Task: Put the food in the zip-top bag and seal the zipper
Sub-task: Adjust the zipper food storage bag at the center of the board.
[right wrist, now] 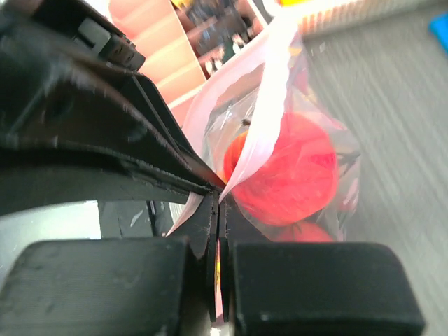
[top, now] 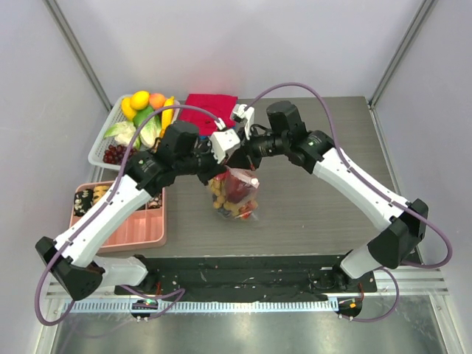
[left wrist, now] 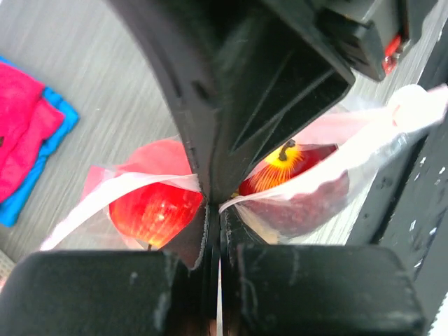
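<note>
The zip-top bag (top: 237, 195) hangs at the middle of the table, held up by its mouth edge between both arms. Food fills it: a red apple (left wrist: 150, 211) and a red fruit with a yellow stem end (left wrist: 280, 168) in the left wrist view, and a red apple (right wrist: 297, 168) in the right wrist view. My left gripper (left wrist: 213, 203) is shut on the pale-pink zipper (left wrist: 133, 184). Right beside it, my right gripper (right wrist: 218, 199) is shut on the same zipper (right wrist: 269, 115). Each wrist view shows the other gripper's black fingers close by.
A white basket (top: 102, 144) with more toy fruit and vegetables stands at the back left. In front of it lies a pink compartment tray (top: 140, 230). A red folded cloth (top: 210, 105) lies at the back centre, behind the grippers.
</note>
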`<state>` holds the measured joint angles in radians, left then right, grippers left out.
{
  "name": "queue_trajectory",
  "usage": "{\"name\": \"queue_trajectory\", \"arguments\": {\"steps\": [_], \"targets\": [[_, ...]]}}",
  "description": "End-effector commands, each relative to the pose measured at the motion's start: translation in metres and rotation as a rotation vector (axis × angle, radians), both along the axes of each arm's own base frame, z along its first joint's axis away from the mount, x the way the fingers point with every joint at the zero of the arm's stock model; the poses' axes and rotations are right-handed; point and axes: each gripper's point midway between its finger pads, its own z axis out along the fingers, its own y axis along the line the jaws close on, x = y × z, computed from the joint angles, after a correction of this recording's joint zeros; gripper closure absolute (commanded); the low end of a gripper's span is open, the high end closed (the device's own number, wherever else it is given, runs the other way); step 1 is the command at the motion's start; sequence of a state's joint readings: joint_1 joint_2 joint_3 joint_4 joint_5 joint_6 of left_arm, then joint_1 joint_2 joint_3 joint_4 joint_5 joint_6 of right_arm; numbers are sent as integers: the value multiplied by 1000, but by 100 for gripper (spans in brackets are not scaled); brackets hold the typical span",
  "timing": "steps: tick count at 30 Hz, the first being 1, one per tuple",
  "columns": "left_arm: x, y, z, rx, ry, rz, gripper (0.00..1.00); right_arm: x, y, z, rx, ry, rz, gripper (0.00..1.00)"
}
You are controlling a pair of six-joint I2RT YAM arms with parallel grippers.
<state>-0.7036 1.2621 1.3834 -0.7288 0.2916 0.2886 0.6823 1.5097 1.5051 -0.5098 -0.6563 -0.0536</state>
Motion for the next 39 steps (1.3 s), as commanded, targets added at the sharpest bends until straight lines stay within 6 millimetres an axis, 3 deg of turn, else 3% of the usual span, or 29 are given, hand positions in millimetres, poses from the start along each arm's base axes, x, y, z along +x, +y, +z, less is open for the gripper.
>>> {"name": "queue_trajectory", "arguments": {"steps": [1, 5, 7, 9, 10, 13, 16, 17, 19, 21, 27, 28, 30, 31, 32, 33, 35, 39], "targets": [[7, -8, 48, -148, -28, 75, 100, -18, 14, 31, 99, -56, 124, 99], [15, -4, 1, -87, 73, 177, 100, -18, 18, 13, 91, -39, 140, 99], [12, -4, -12, -96, 118, 198, 100, -18, 18, 5, 80, -31, 148, 99], [8, -5, -23, -107, 153, 210, 100, -17, 17, 0, 70, -24, 139, 88], [6, -6, -23, -114, 162, 204, 100, -13, 15, 1, 64, -25, 115, 74], [3, -5, -16, -138, 175, 217, 100, 0, 3, 19, 80, -41, 47, 47], [4, -4, -7, -155, 161, 230, 100, 13, -17, 48, 120, -74, -29, 31], [4, -3, -6, -154, 162, 234, 100, 25, -32, 57, 134, -79, -82, 29], [5, -2, -4, -159, 169, 250, 100, 23, -52, 78, 169, -106, -129, 27], [6, -2, 1, -173, 173, 257, 100, 21, -69, 78, 168, -136, -173, 27], [13, -3, 4, -200, 200, 305, 100, -25, -103, 81, 269, -269, -241, 28], [15, -2, 4, -203, 206, 313, 100, -30, -104, 60, 262, -242, -245, 28], [16, -7, 10, -220, 222, 312, 100, -42, -110, 70, 331, -319, -243, 28], [18, -8, 12, -225, 219, 314, 100, -45, -111, 66, 343, -325, -244, 30], [18, -8, 14, -230, 218, 312, 100, -45, -112, 45, 329, -305, -245, 31], [19, -8, 15, -231, 217, 316, 100, -48, -112, 47, 347, -339, -239, 31], [19, -9, 15, -233, 216, 312, 100, -43, -112, 28, 334, -332, -252, 32], [18, -9, 15, -235, 218, 305, 100, -31, -106, 16, 352, -362, -264, 34]]}}
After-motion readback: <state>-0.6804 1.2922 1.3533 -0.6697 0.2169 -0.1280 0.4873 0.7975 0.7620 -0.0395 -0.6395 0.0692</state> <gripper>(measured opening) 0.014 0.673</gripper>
